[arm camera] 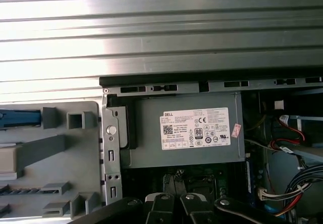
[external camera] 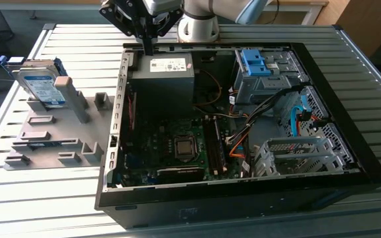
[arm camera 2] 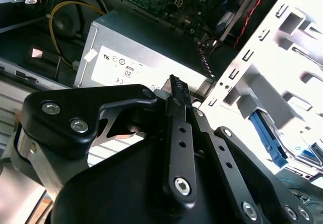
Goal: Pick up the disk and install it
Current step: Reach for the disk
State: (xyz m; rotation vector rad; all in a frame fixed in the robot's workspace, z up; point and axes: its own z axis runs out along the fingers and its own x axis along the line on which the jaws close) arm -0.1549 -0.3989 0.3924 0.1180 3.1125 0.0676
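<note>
The hand [external camera: 148,48] hung over the rear edge of the open case [external camera: 243,210], its fingertips drawn together on nothing, just above the power supply [external camera: 167,74]. The disk [external camera: 39,87] was well apart from it, towards the exterior view's left. It leaned tilted in a grey holder [external camera: 78,131] on the slatted surface [external camera: 45,198], label up, beside an upright post [external camera: 68,91]. The pick-up looked not yet begun, so I judged the reach to be the step in hand. To do it well, the hand should clear the case wall before travelling and spread its fingers ahead of any descent. It should match the disk's lean rather than come straight down. It should then close across the blue-railed long edges, away from the post, so the disk lifts free without scraping the holder.
</note>
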